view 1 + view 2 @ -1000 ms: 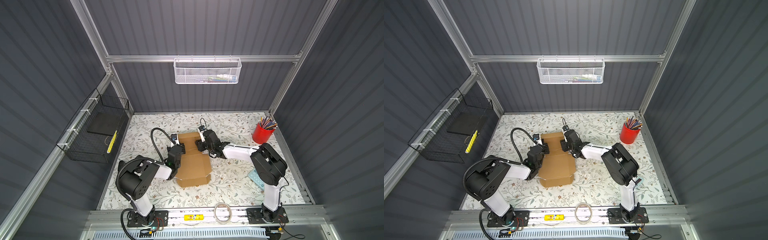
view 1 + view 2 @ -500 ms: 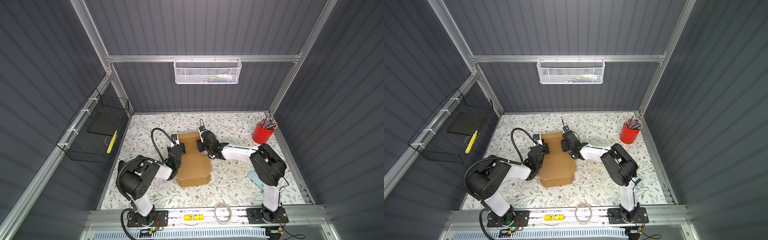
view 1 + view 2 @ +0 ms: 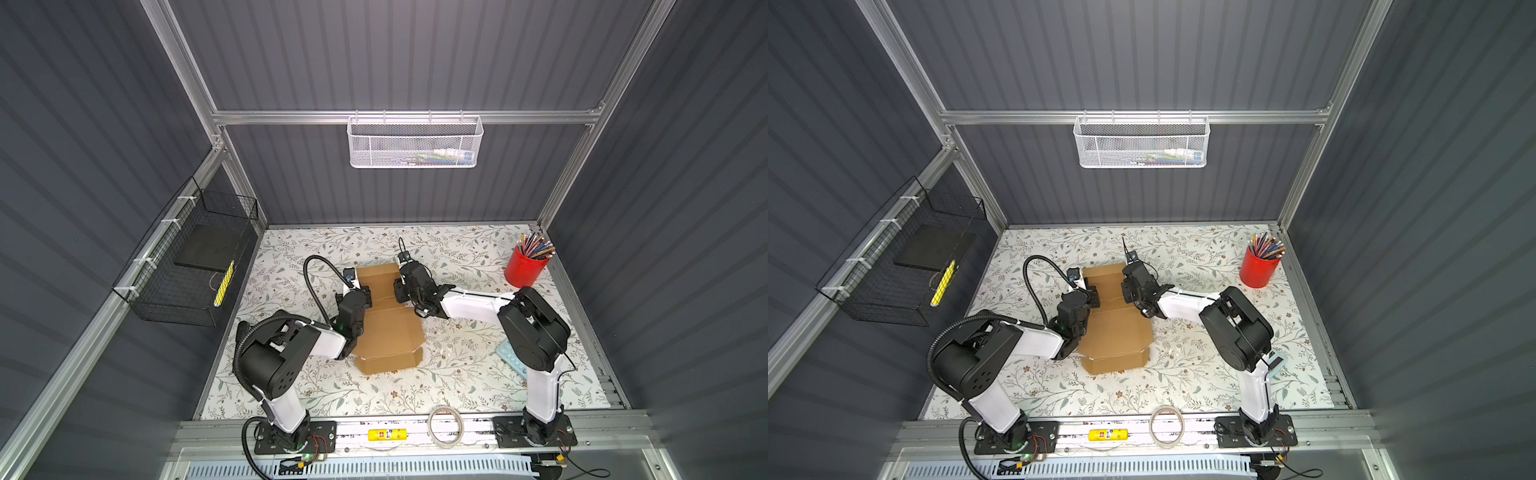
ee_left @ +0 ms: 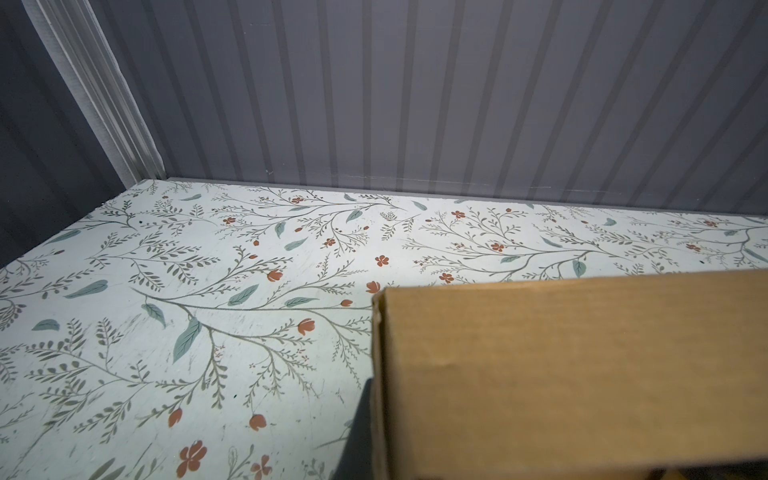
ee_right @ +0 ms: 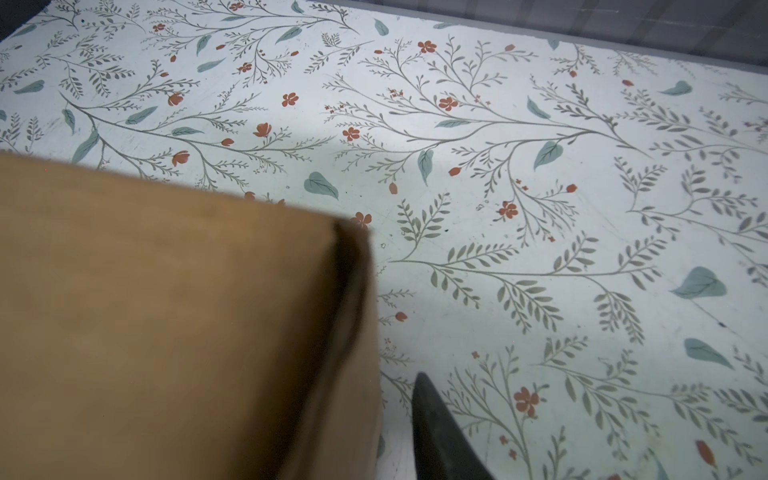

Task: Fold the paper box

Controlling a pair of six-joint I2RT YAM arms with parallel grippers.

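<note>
Floral table (image 3: pixel 457 374): part-folded paper box (image 3: pixel 388 328) lies well apart from red pencil cup (image 3: pixel 524 270). At the side away from the cup, left gripper (image 3: pixel 365 293) is closed; hold on cardboard unclear. At the cup-facing side, right gripper (image 3: pixel 399 289): part open, one finger (image 5: pixel 436 436) just beside the wall.

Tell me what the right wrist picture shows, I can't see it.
A blurry brown box corner fills much of the picture, very close. Beyond it is a table with leaves and red flowers, and one dark jaw tip beside the box.
</note>
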